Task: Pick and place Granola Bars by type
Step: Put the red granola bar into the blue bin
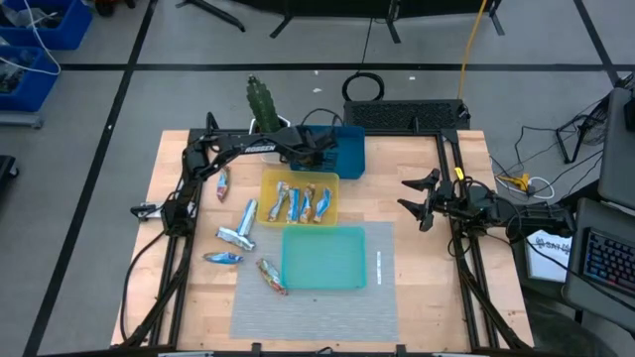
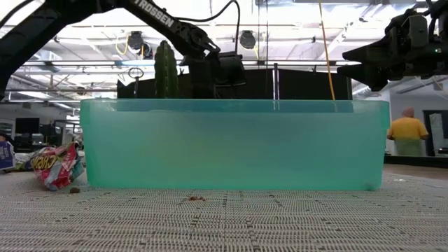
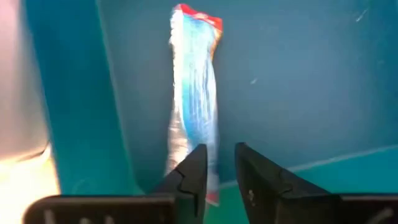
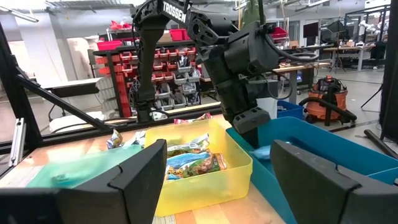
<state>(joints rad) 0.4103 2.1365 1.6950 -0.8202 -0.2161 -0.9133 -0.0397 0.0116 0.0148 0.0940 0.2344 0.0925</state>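
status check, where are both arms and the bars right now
Left gripper down in blue tray, jaws slightly apart beside one bar. Right gripper open, waiting at table's right. Four bars in yellow tray; nothing blocking.

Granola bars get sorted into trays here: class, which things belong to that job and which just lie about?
Job:
granola bars
yellow tray
blue tray
teal tray
left gripper

Lying about:
cactus
keyboard
mesh mat

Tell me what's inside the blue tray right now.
In the left wrist view, one granola bar with a blue, silver and red wrapper lies in the blue tray, just ahead of the left gripper, whose fingers are slightly apart. From above, the arm covers much of the tray.
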